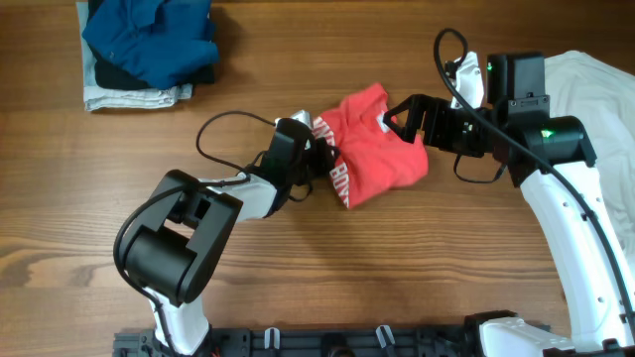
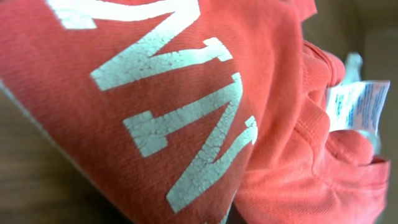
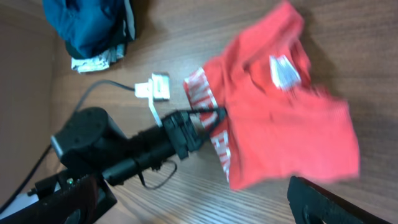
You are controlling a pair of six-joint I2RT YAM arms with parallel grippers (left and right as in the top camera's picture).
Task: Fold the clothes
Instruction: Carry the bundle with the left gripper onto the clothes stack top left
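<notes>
One red T-shirt (image 1: 382, 149); left gripper (image 1: 323, 155) pinches its edge, right gripper (image 1: 397, 117) seemingly open.

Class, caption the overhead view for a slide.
Left gripper shut on the red T-shirt; right gripper open over it.

Lettering (image 2: 186, 118) on the red T-shirt (image 2: 273, 74) runs off the left wrist view, its label (image 2: 357, 106) print too small to read. Overhead, the white shirt (image 1: 600, 84) is cut off at the right edge.

Red cotton T-shirt (image 2: 280, 62): big cracked white block lettering (image 2: 149, 134), sideways and cropped, no whole word readable. Small white sewn-in tag (image 2: 357, 102): blue fine print, too blurred to read.
</notes>
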